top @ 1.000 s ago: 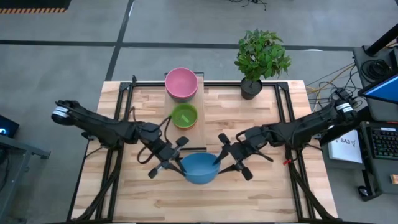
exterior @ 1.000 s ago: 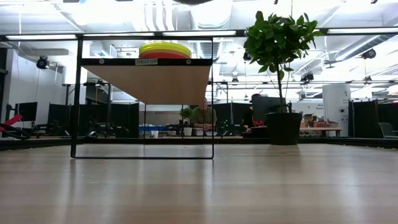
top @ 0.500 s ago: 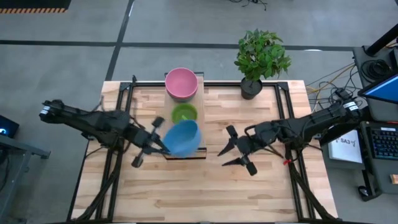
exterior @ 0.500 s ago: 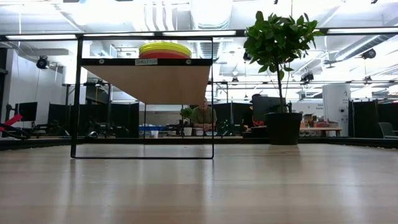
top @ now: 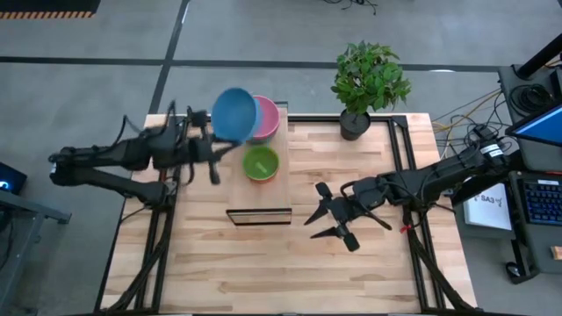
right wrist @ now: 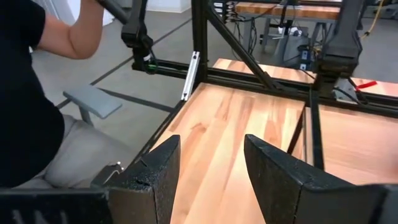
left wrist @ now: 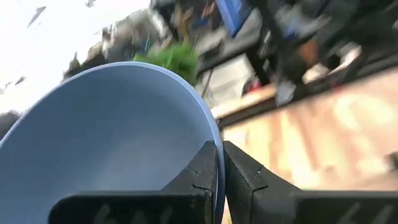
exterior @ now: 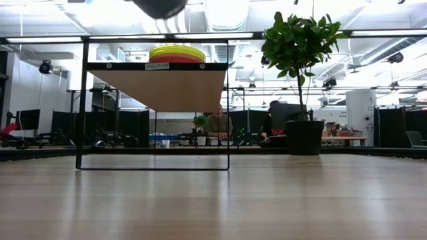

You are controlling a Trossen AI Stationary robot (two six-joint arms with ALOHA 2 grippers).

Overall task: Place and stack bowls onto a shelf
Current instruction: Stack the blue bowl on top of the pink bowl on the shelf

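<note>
Left gripper (top: 213, 140) clamped on blue bowl (top: 234, 114) rim, bowl tilted beside pink bowl (top: 267, 118) at shelf (top: 260, 211) far end. Right gripper (top: 327, 221) fingers apart, beside shelf.

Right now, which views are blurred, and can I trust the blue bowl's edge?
High view: left claw and blue bowl smeared by motion. Left wrist view: background streaked, but the bowl rim at the fingers is fairly crisp. Low view: sharp, backlit shelf.

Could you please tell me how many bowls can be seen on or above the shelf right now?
3 from above: the blue bowl held by the left gripper, the pink bowl beneath it at the shelf's far end, and the green bowl mid-shelf. Each may cover stacked bowls; the low view shows yellow and red rims.
</note>
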